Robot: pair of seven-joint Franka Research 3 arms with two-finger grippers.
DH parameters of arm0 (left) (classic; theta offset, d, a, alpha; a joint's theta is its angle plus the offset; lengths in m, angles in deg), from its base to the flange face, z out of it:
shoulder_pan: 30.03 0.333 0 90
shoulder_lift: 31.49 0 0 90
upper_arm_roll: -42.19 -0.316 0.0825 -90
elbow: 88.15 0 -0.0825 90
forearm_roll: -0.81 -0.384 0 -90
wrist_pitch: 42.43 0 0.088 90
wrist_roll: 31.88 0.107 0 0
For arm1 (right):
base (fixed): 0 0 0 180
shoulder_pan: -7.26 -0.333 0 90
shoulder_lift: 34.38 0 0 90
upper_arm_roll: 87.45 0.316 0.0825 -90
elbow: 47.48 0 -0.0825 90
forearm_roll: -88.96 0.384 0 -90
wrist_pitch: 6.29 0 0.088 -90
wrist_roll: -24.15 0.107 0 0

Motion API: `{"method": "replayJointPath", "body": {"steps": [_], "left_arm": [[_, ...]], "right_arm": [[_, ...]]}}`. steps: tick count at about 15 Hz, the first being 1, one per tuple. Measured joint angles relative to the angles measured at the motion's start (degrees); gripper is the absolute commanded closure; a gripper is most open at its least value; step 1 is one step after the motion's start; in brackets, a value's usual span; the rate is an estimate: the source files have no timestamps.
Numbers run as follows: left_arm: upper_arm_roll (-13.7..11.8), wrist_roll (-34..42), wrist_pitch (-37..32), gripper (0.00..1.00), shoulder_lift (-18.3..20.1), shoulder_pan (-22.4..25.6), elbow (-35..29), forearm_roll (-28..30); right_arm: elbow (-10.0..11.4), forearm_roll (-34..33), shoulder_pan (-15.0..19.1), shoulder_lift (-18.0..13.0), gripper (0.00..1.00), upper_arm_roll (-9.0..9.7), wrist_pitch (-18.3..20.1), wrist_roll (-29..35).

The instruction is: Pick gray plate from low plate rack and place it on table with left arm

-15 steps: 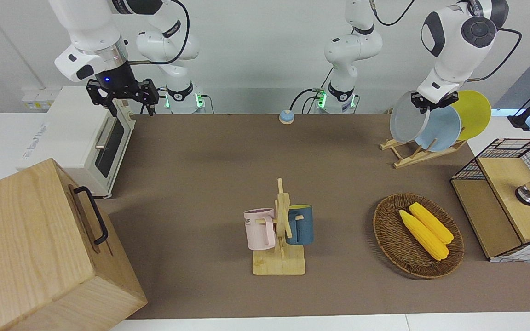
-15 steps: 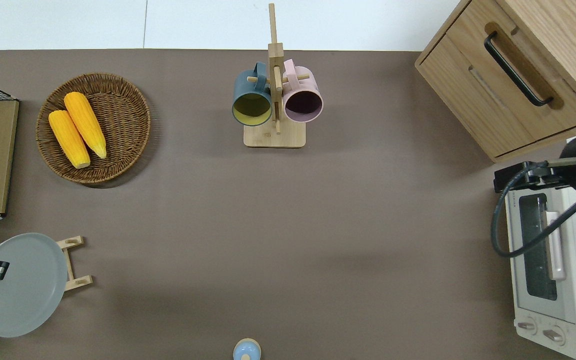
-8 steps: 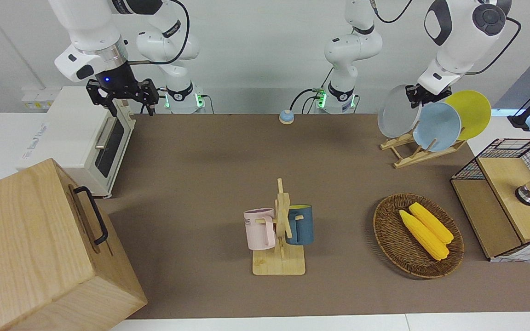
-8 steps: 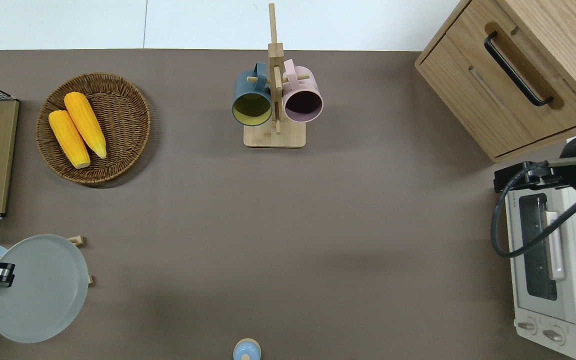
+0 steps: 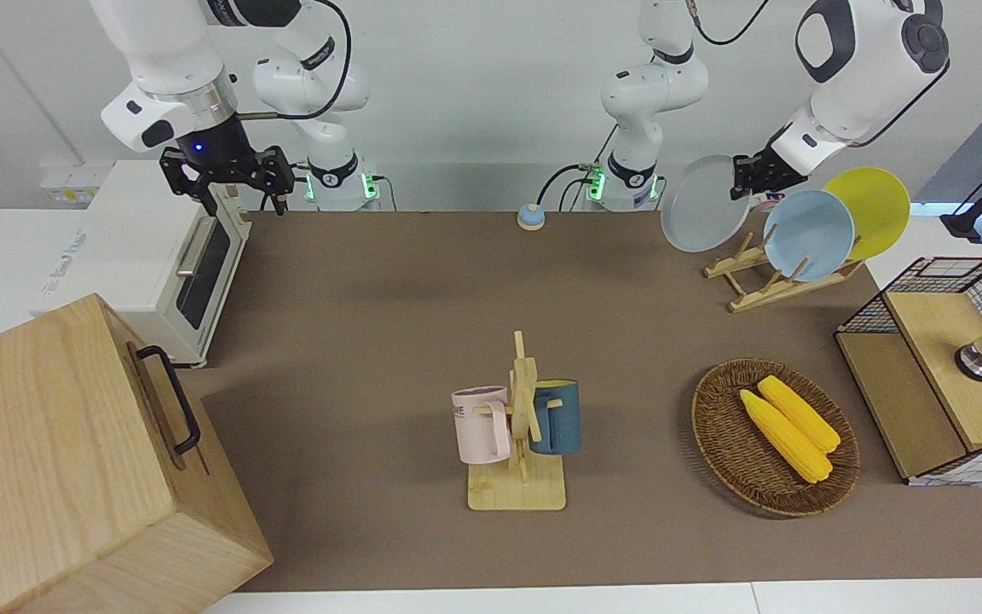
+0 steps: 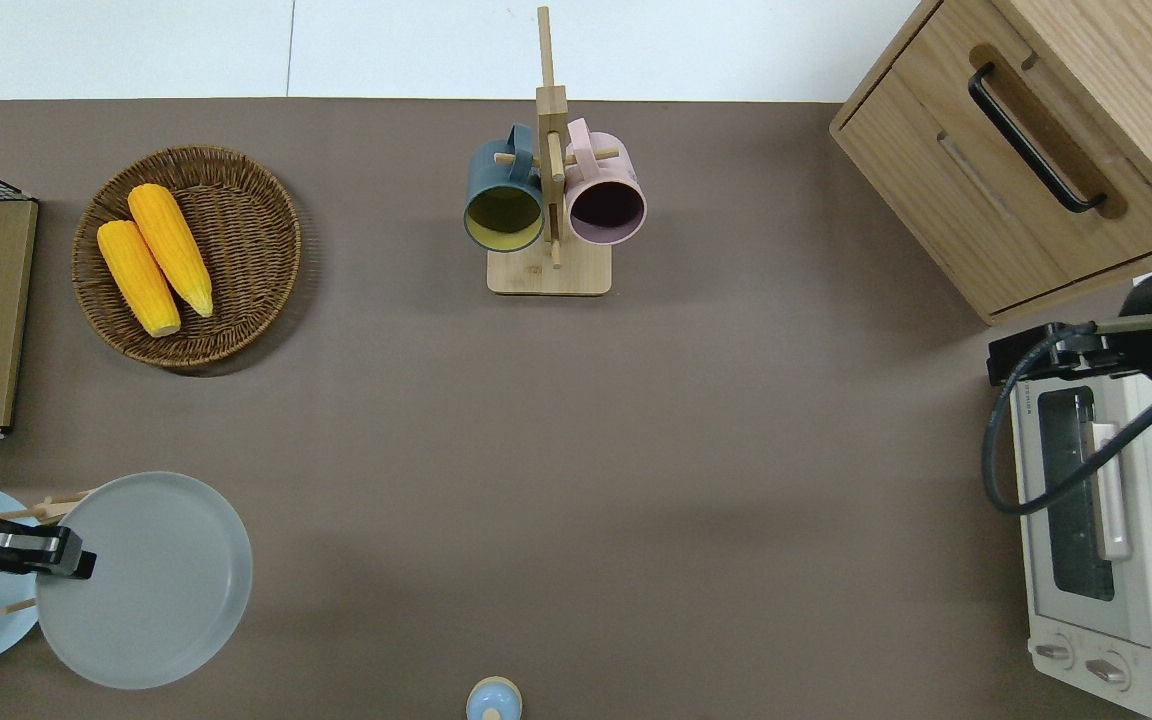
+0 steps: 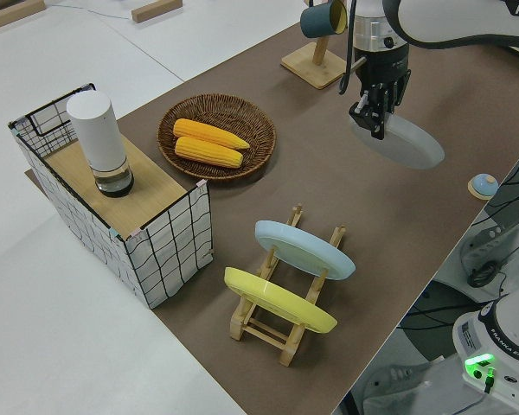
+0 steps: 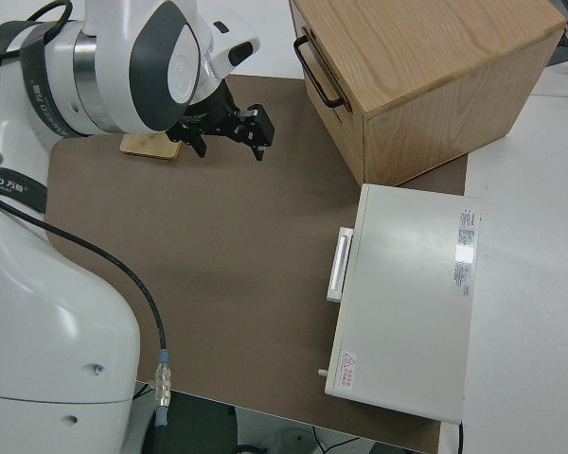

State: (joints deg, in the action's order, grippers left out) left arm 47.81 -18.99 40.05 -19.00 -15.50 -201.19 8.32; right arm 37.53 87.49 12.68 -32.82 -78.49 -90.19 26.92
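My left gripper (image 5: pixel 748 176) is shut on the rim of the gray plate (image 5: pixel 702 205) and holds it tilted in the air. In the overhead view the gray plate (image 6: pixel 148 582) is over bare table (image 6: pixel 636 450), beside the low plate rack (image 5: pixel 765 278), toward the right arm's end; the left gripper (image 6: pixel 54 555) grips its rim. The left side view shows the gripper (image 7: pixel 372 117), the plate (image 7: pixel 408 143) and the rack (image 7: pixel 287 285). The rack holds a light blue plate (image 5: pixel 808 234) and a yellow plate (image 5: pixel 875 209). My right gripper (image 5: pixel 227 177) is open and parked.
A mug stand (image 5: pixel 518 426) with a pink and a blue mug stands mid-table. A wicker basket with two corn cobs (image 5: pixel 776 435) and a wire-sided box (image 5: pixel 943 358) lie farther from the robots than the rack. A small blue bell (image 5: pixel 530 217), a toaster oven (image 5: pixel 150 256) and a wooden cabinet (image 5: pixel 73 460) are present.
My left gripper has lifted the gray plate clear of the rack and carried it toward the right arm's end of the table, tilting it flatter. The right arm has not moved.
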Motion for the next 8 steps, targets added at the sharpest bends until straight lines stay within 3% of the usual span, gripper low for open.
{"method": "replayJointPath", "body": {"steps": [8], "left_arm": [[0.51,-0.18,3.02,1.0,-2.23,-0.19,-4.72,8.09]], "right_arm": [[0.0,0.0,0.0,0.0,0.017,0.0,0.0,0.0]]}}
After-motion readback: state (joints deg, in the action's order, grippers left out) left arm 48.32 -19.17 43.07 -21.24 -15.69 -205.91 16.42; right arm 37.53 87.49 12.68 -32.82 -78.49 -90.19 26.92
